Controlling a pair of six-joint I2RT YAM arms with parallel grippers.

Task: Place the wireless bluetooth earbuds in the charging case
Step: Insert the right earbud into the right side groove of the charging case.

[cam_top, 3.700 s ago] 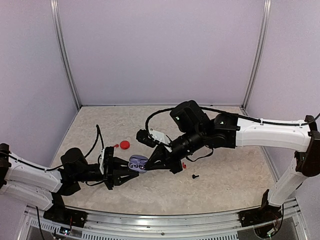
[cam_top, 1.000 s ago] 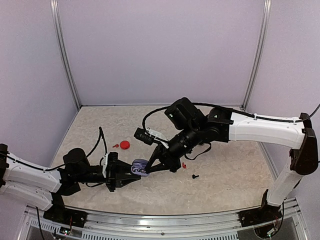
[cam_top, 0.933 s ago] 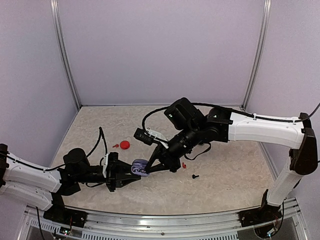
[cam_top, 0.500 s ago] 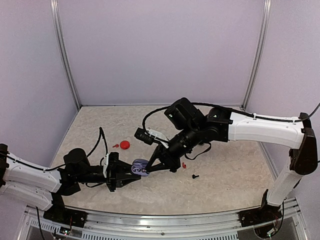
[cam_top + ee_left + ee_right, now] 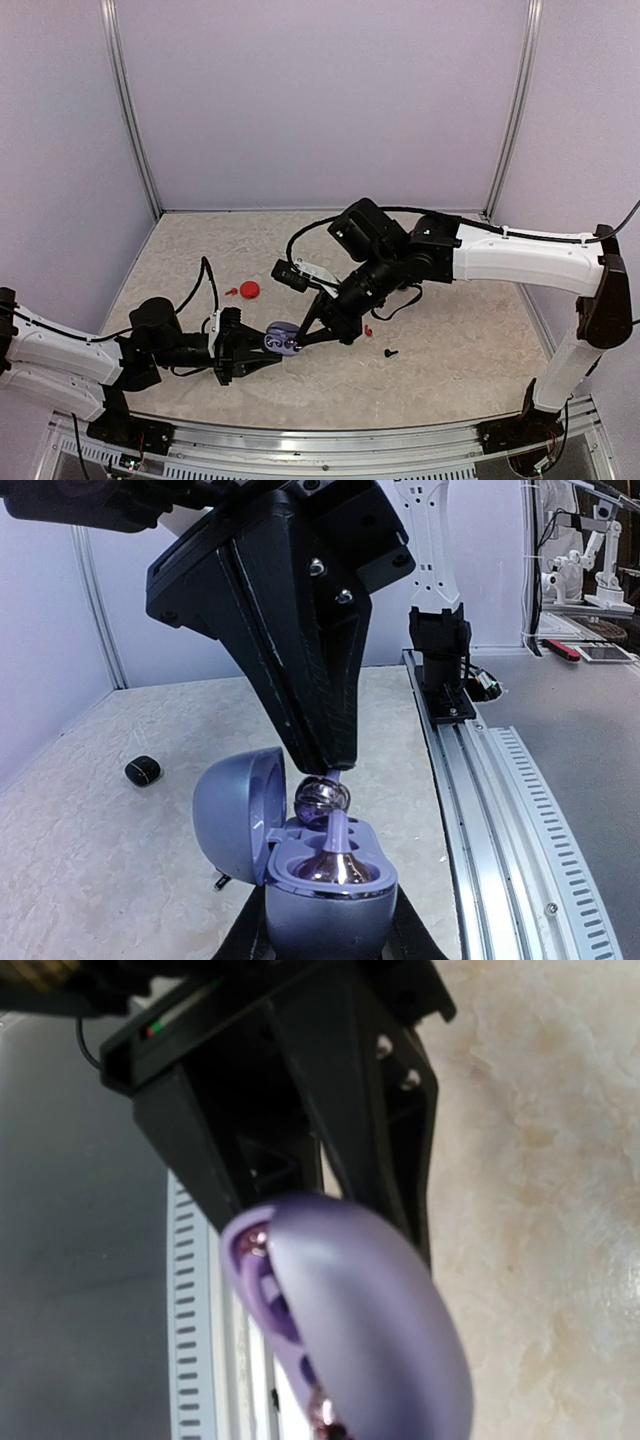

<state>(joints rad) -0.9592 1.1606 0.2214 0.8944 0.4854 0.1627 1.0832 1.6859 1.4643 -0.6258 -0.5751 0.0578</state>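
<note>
My left gripper (image 5: 268, 347) is shut on the base of a lilac charging case (image 5: 279, 339) and holds it upright, lid open. In the left wrist view the lid (image 5: 238, 816) stands at left. One silvery lilac earbud (image 5: 335, 868) sits in the near socket, stem up. My right gripper (image 5: 299, 341) comes down from above, and its fingertips (image 5: 333, 760) are shut on a second silvery earbud (image 5: 322, 795). This one hangs right over the far socket. The right wrist view shows the back of the lid (image 5: 370, 1330) with the left gripper behind it (image 5: 290, 1090).
On the table lie a red case (image 5: 249, 290) with a red earbud (image 5: 231, 292) beside it, another red earbud (image 5: 368, 330) and a black earbud (image 5: 390, 352). A black case (image 5: 143, 770) lies farther back. A metal rail (image 5: 480, 780) runs along the near edge.
Both grippers and the case have sunk slightly. Within the last second almost nothing has moved, and both grips are the same.
</note>
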